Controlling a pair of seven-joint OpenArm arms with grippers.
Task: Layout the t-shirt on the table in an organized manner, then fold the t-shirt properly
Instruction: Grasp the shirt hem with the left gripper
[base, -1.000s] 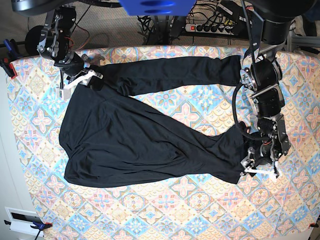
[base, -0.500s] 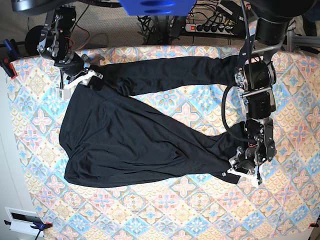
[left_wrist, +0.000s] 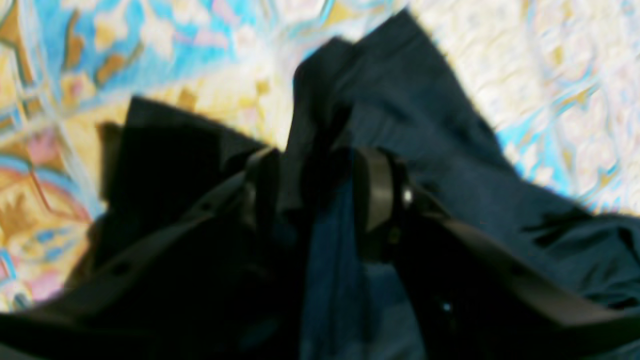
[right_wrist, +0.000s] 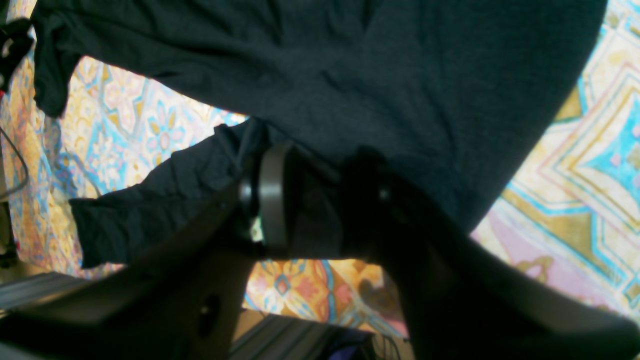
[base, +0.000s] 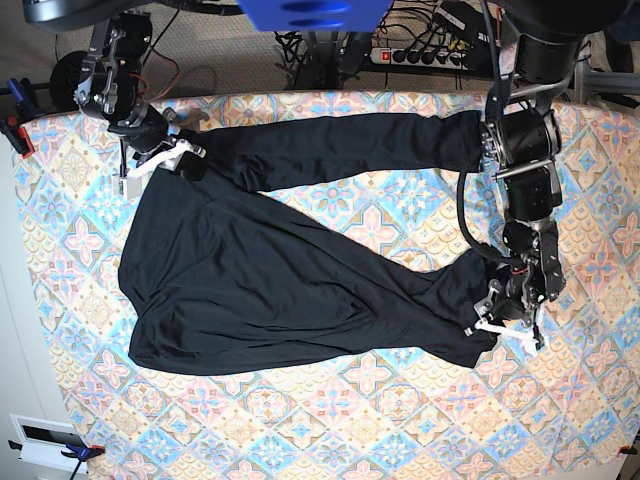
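Note:
The black t-shirt (base: 260, 280) lies spread over the patterned table (base: 400, 420). Its body is at the left, one long sleeve runs along the far edge, and the other side tapers to the right. At the table's right, my left gripper (base: 505, 325) sits on that tapered end. In the left wrist view, a raised fold of the t-shirt (left_wrist: 425, 125) stands between the partly open jaws of the left gripper (left_wrist: 315, 195). At the far left corner, my right gripper (base: 160, 160) hovers part open over the garment's edge. The right wrist view shows the right gripper (right_wrist: 315, 205) part open over the t-shirt (right_wrist: 400, 75).
A power strip (base: 420, 55) and cables lie on the floor beyond the table. A round black object (base: 65, 75) sits off the far left corner. Clamps (base: 15, 130) grip the left table edge. A white box (base: 45, 440) is at the lower left.
My left gripper slid left along the tapered end, then came back right and slightly farther up the table, its jaws closing and partly widening. The right arm stayed still.

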